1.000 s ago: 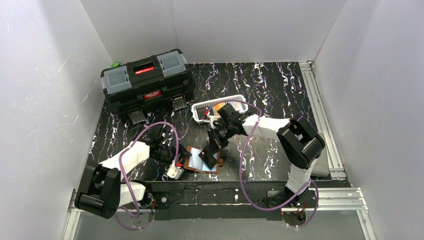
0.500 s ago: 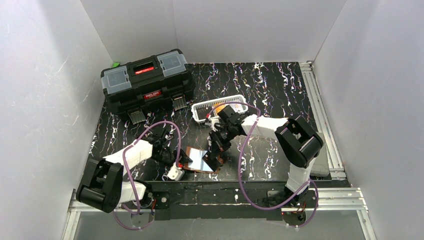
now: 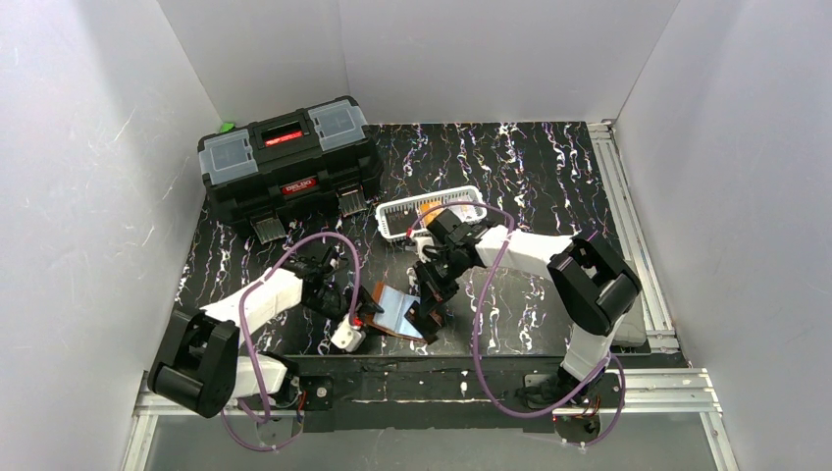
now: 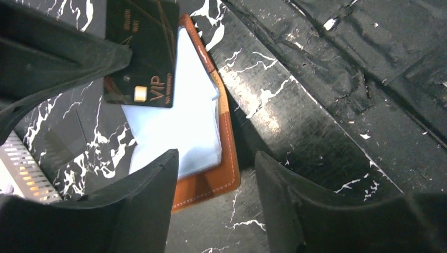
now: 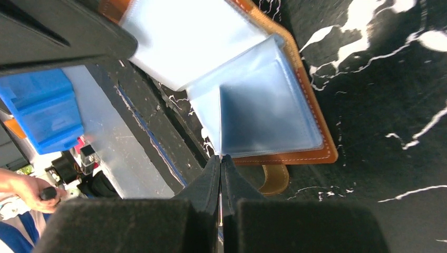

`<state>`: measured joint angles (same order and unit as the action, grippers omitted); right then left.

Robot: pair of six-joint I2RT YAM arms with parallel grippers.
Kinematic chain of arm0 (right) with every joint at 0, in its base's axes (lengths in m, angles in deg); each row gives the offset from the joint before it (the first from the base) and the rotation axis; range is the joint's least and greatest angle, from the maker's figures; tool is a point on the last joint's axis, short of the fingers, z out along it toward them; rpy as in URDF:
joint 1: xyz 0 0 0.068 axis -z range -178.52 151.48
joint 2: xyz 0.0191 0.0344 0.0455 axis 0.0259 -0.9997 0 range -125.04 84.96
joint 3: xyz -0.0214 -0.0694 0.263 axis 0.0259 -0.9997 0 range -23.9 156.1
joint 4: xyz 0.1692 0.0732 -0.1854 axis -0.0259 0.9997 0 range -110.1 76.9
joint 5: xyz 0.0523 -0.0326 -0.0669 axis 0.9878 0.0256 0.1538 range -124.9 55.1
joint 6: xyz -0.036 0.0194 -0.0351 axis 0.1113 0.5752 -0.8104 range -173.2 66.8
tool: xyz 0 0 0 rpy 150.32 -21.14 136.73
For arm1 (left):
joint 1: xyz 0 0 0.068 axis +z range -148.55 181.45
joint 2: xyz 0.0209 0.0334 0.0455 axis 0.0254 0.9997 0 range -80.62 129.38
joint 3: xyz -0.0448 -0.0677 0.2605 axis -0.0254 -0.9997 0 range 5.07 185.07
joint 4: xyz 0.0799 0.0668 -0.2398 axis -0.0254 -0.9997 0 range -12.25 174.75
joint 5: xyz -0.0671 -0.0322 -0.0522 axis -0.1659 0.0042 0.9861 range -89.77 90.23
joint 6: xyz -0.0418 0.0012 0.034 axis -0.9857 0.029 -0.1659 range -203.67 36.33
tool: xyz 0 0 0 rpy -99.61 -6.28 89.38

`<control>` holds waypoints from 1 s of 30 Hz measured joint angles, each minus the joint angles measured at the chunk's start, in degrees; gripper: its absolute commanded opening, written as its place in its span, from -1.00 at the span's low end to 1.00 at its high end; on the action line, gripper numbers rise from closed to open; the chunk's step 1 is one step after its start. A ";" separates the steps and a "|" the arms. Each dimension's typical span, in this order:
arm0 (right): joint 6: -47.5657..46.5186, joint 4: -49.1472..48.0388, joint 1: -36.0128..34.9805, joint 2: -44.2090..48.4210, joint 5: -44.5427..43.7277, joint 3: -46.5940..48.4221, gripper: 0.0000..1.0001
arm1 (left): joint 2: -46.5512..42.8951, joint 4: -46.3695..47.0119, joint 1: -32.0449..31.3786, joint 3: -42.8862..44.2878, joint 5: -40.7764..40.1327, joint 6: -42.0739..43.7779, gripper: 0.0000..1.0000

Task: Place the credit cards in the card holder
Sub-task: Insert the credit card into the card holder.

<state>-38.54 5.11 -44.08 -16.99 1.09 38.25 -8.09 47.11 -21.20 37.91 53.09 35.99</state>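
My right gripper (image 5: 220, 158) clamped on 1 dark card (image 4: 139, 52) above the open card holder (image 4: 230, 142), my left gripper (image 4: 216, 158) unclenched over its edge

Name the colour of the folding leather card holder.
Orange-brown; the leather card holder shows best in left wrist view.
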 measured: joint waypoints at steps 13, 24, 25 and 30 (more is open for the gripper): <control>0.17 2.34 -2.97 -3.80 -2.21 3.74 -0.97 | -1.07 1.09 5.62 2.03 -4.37 -0.11 0.52; -0.61 3.96 -2.95 -5.16 -2.86 6.88 -0.97 | 2.84 11.87 5.77 2.03 -2.27 -0.13 0.06; -0.79 4.02 -2.95 -5.27 -2.84 7.02 -0.97 | 3.23 12.20 5.77 2.03 -2.23 -0.13 0.00; -1.53 4.48 -2.64 -5.29 -2.89 7.06 -0.97 | 3.98 13.00 5.77 2.03 -0.37 -0.02 -0.60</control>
<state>-40.07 9.59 -46.72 -22.28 -1.80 45.31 -4.11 60.11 -15.43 39.95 52.72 35.97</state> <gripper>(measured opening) 0.023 0.293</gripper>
